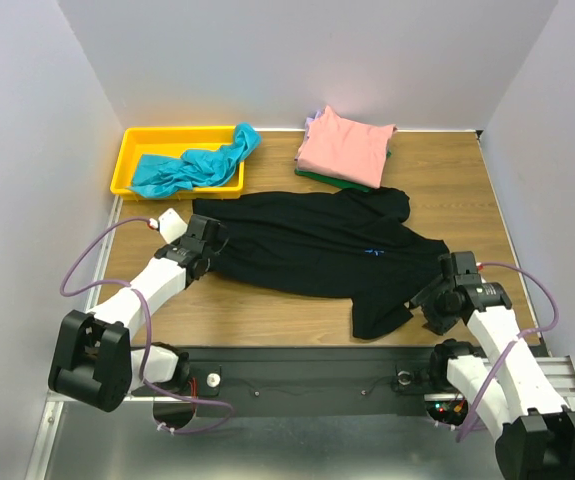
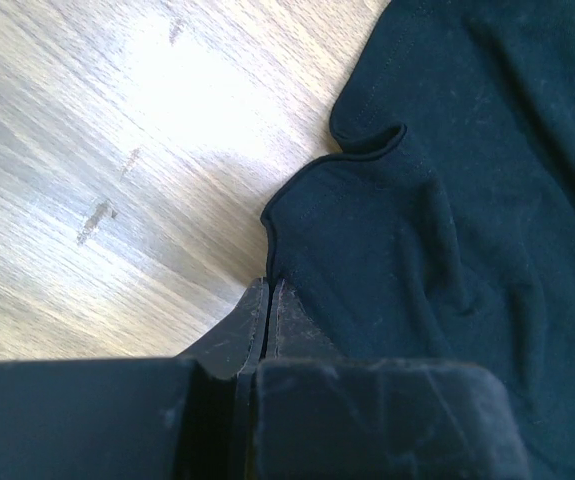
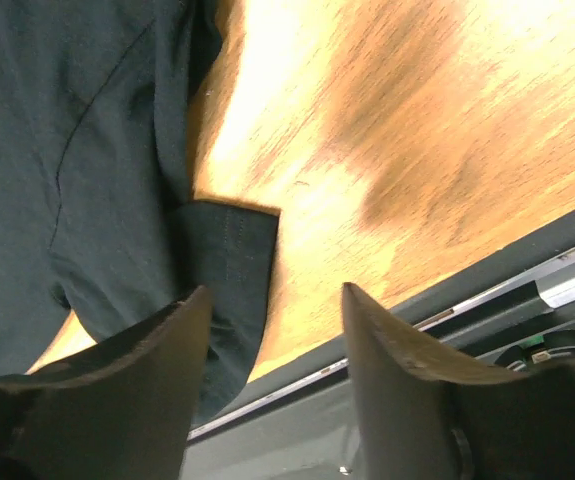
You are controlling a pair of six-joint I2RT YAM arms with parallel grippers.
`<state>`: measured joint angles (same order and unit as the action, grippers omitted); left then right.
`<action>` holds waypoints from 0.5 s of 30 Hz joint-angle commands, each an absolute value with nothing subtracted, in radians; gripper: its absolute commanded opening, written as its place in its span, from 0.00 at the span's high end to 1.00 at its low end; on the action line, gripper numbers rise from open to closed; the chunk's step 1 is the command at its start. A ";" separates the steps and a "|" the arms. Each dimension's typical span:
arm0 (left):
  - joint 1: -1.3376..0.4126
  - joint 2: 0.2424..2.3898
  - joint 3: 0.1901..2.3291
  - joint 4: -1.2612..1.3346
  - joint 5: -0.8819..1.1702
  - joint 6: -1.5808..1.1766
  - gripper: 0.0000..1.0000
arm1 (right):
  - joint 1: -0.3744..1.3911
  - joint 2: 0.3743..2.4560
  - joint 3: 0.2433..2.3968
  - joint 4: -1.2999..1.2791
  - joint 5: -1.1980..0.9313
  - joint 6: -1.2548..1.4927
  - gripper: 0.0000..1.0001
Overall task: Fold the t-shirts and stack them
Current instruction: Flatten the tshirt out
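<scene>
The large black t-shirt (image 1: 312, 245) lies spread across the middle of the table, its small blue print (image 1: 373, 251) showing. My left gripper (image 1: 205, 238) sits at its left edge; in the left wrist view the gripper (image 2: 267, 288) is shut, with the shirt's hem (image 2: 268, 240) running straight into the tips. My right gripper (image 1: 435, 300) is open and empty by the shirt's near right part; the right wrist view shows it (image 3: 277, 295) above the table's front edge, a sleeve cuff (image 3: 232, 250) beside one finger. The teal shirt (image 1: 195, 165) lies crumpled. The salmon-pink shirt (image 1: 345, 145) lies folded on the green (image 1: 319, 178) and lavender (image 1: 310, 123) ones.
The yellow bin (image 1: 127, 165) at the back left holds the teal shirt, which hangs over its right rim. The black rail (image 1: 297, 365) runs along the table's front edge. Grey walls enclose the table on three sides.
</scene>
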<state>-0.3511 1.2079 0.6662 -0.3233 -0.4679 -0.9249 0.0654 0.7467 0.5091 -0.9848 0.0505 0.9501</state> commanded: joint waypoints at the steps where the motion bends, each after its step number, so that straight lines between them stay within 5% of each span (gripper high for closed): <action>1: -0.342 1.190 0.664 -0.311 -0.508 -0.923 1.00 | 0.071 0.764 0.534 -0.985 0.061 0.973 0.41; 15: -0.325 1.186 0.646 -0.296 -0.488 -0.917 1.00 | 0.086 0.900 0.434 -0.789 -0.012 0.969 0.40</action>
